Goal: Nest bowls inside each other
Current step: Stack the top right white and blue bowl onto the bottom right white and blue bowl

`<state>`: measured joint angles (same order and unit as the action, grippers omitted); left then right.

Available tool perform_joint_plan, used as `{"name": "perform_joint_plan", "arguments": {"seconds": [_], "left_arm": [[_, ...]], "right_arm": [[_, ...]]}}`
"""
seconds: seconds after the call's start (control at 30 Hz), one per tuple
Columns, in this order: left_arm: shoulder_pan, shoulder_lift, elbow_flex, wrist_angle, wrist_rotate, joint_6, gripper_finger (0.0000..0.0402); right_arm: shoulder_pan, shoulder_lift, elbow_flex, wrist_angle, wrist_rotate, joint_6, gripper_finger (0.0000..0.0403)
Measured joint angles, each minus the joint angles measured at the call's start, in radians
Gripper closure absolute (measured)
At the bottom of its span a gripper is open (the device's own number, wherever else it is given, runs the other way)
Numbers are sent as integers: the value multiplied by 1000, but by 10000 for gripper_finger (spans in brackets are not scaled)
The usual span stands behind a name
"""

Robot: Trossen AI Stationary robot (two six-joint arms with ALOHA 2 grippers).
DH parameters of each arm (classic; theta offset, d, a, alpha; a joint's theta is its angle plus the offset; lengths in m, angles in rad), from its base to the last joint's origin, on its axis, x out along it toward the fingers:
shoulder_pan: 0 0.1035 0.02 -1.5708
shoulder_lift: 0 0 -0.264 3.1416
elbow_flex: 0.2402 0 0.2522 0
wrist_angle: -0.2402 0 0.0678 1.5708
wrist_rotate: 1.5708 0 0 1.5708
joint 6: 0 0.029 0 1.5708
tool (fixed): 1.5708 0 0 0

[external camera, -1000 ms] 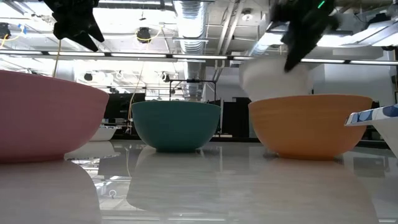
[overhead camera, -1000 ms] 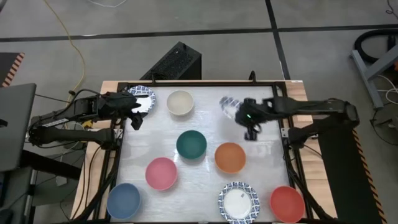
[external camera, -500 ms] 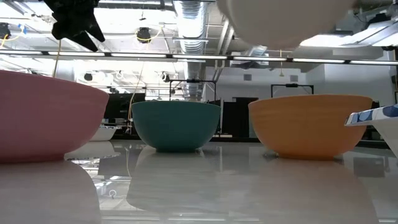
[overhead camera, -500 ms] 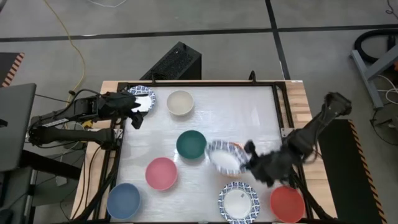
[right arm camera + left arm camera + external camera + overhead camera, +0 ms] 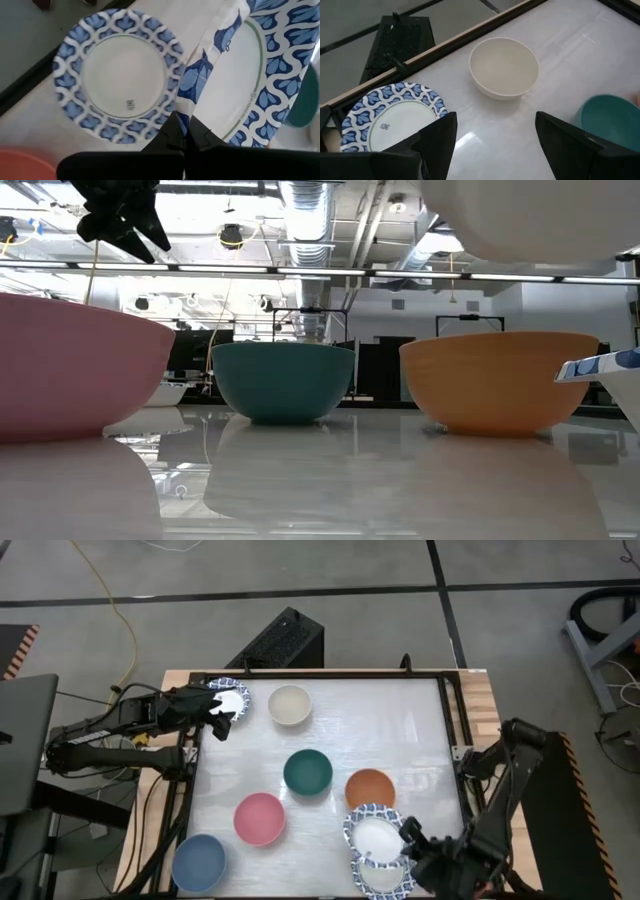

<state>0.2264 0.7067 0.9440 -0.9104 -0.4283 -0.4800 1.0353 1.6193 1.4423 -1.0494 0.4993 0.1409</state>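
My right gripper (image 5: 405, 838) is shut on a white bowl with a blue-patterned rim (image 5: 374, 834). It holds the bowl over a second patterned bowl (image 5: 388, 880) that stands at the table's near edge. In the low view the held bowl's white underside (image 5: 530, 220) hangs at the top. My left gripper (image 5: 215, 718) hovers open at the far left, beside a third patterned bowl (image 5: 230, 697). The cream (image 5: 290, 705), dark green (image 5: 308, 772), orange (image 5: 370, 787), pink (image 5: 260, 818) and blue (image 5: 198, 862) bowls stand apart on their bases. A sliver of the red bowl (image 5: 15, 162) shows beside my right arm. My right gripper pinches the patterned bowl's rim (image 5: 196, 102) between its two fingers, on the side toward the table's right edge. The fingers slant down from the near right. The bowl is lifted clear, mouth up, above the patterned bowl on the table (image 5: 120, 75).
A black raised frame (image 5: 455, 730) borders the white table top. Free table lies at the far right and in the middle between the cream and green bowls. A black box (image 5: 280, 640) lies on the floor beyond the far edge.
My right gripper has swung from the far right of the table toward the near edge, passing over the orange bowl and rolling its wrist. The patterned bowl has travelled with it, still lifted, and now hangs over the patterned bowl at the near edge. My left gripper has turned slightly in place.
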Motion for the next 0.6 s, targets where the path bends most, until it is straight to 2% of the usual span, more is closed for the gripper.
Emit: {"name": "perform_joint_plan", "arguments": {"seconds": [0.37,0.6], "left_arm": [[0,0,0,0,-6,0,143],[0,0,0,0,-11,0,143]], "right_arm": [[53,185,68,-47,-22,119,399],[57,235,72,-40,-60,127,398]]}}
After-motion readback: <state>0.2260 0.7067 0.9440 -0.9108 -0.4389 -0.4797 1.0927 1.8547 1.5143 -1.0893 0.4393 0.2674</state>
